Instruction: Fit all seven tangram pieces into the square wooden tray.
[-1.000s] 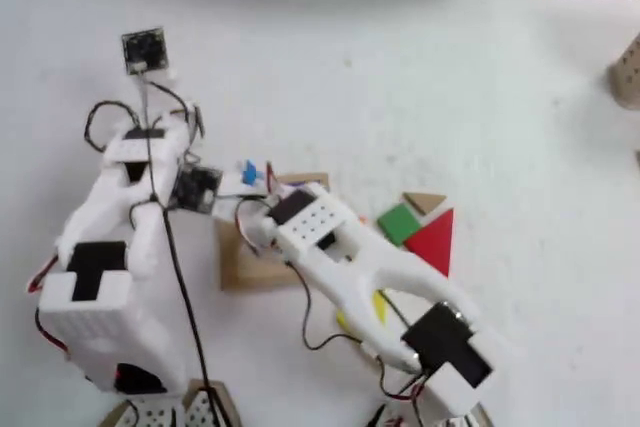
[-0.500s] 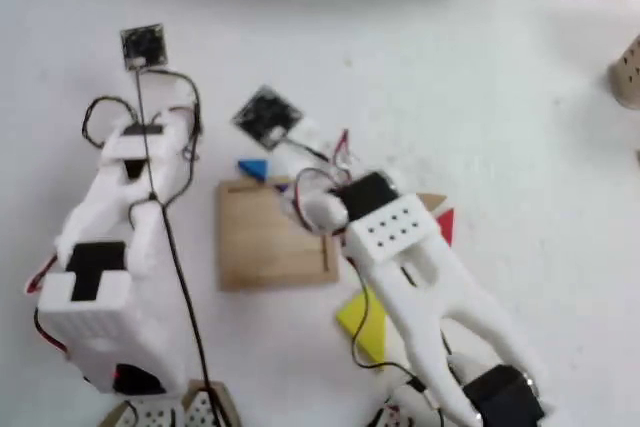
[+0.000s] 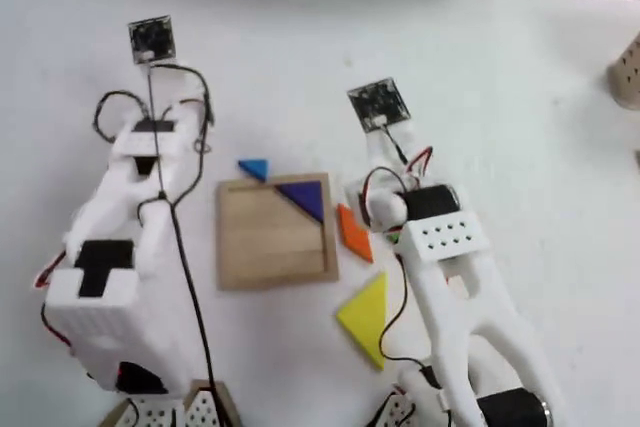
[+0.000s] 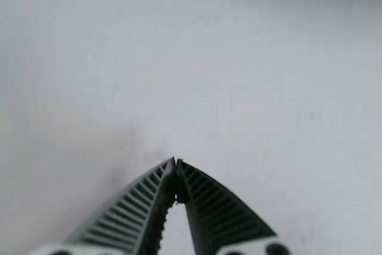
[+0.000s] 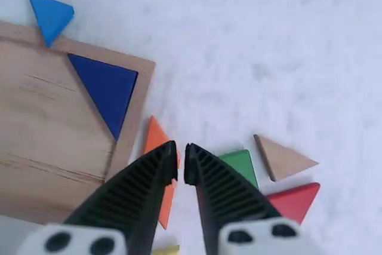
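Jaws, left gripper (image 4: 175, 174): clenched, the ribbed dark fingertips meeting at a point, nothing between them, over bare white table.

Jaws, right gripper (image 5: 181, 157): all but closed, a thin slit left between the ribbed dark tips, grasping nothing. They hung above the gap between the orange piece and the green square.

Arms: left arm (image 3: 110, 247) and right arm (image 3: 450, 277), both of white moulded plastic with black motor blocks and loose black and red wiring. The right arm's upper plate was pierced by rows of small round holes.

Yellow triangle (image 3: 368, 315): large, flat, matt. It lay nearest the arm bases, on the table beside the right arm and apart from the tray.

Wooden tray (image 3: 265, 247): square, pale wood with straight grain lines, a shallow recess inside a raised rim. It sat between the two arms.

Orange piece (image 3: 352, 232): a slanted four-sided slab, outside the tray and just beside its right rim.

Green square (image 5: 239, 164), red triangle (image 5: 295, 201) and tan triangle (image 5: 283, 158): clustered close together on the table beyond the orange piece. The tan one was unpainted wood.

Dark blue triangle (image 3: 305, 197): lay flat inside the tray, its square corner set into the far right corner, both short sides along the rim.

Light blue triangle (image 3: 253, 168): small, outside the tray, just past its far rim.

Table (image 3: 500, 97): white, faintly pebbled surface.
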Controlling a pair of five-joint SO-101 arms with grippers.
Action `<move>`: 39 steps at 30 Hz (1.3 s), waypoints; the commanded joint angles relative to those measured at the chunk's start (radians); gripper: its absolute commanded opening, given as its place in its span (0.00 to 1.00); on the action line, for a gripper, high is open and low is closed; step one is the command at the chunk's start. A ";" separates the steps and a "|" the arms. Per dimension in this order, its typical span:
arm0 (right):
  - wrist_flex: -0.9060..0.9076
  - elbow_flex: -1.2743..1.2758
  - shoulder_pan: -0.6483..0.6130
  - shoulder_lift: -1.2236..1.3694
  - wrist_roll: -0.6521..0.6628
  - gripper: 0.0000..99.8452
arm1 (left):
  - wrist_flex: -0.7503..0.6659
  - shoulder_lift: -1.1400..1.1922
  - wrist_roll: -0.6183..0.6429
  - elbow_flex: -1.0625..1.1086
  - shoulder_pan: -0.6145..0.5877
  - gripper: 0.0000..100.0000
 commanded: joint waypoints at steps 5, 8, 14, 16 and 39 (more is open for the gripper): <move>-0.051 0.023 0.051 -0.041 -0.006 0.02 | 0.176 0.252 0.071 -0.431 0.084 0.02; -0.051 0.020 0.061 -0.041 -0.006 0.02 | 0.305 0.374 0.071 -0.629 0.085 0.02; -0.079 0.025 0.059 -0.041 -0.006 0.02 | 0.669 0.587 0.071 -0.997 0.119 0.02; -0.087 0.025 0.059 -0.039 -0.006 0.02 | 0.775 0.645 0.071 -1.114 0.133 0.02; -0.124 0.026 0.090 -0.039 0.055 0.02 | 1.438 1.017 0.049 -1.824 0.278 0.02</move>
